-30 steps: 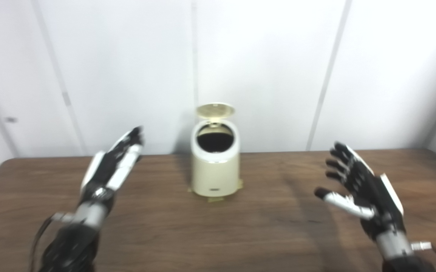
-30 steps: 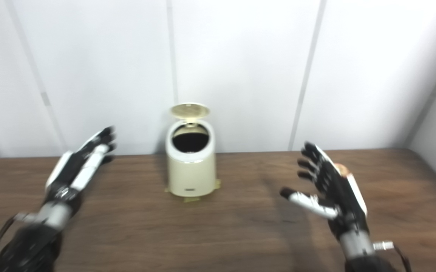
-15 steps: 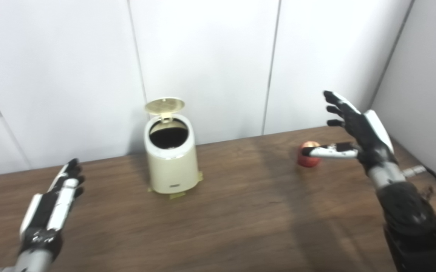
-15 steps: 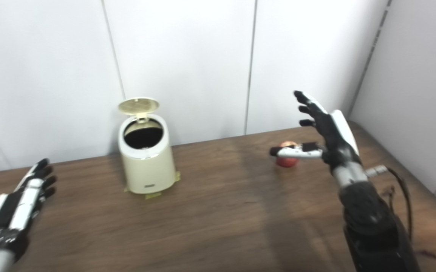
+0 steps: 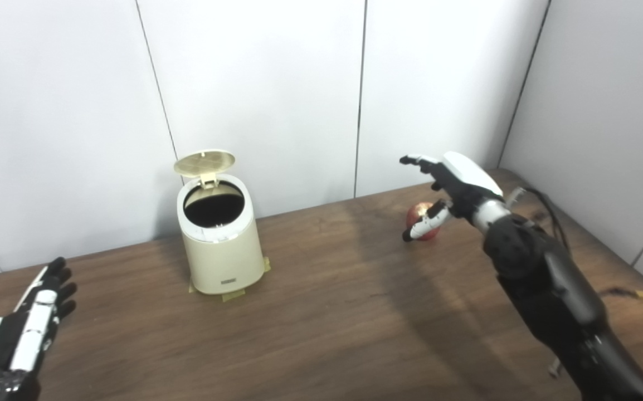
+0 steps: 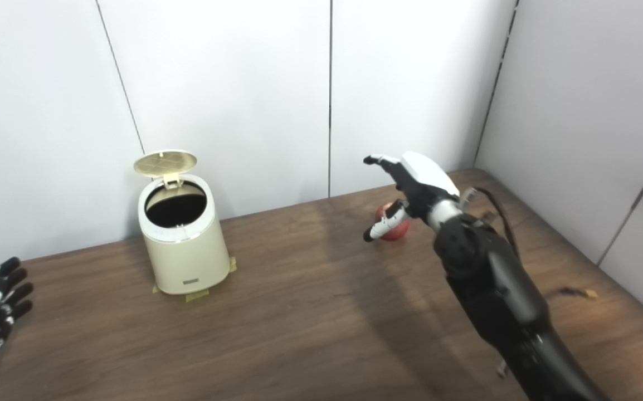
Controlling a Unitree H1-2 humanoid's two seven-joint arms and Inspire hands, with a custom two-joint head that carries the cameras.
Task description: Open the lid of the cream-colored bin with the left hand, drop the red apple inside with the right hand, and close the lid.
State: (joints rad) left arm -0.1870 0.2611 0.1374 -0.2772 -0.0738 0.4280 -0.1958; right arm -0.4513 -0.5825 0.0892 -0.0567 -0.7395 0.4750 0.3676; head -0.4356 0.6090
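Two hands in view, both empty. Right hand spread open over the apple, palm down, fingers reaching out past the fruit and thumb angled down across its front; whether the thumb touched the skin could not be told. Apple sat on the brown surface toward the far right, near the back wall and well apart from the bin. Bin stood upright toward the far left of the surface, lid raised and tipped back on its rear hinge, dark mouth exposed. Strips of yellowish tape seen at the bin's foot. Left hand held low at the near left corner, fingers straight and slightly apart, gripping nothing, well apart from the bin. Thin dark cable looped beside the right wrist, and a small yellow-tipped lead lay on the surface by the right edge.
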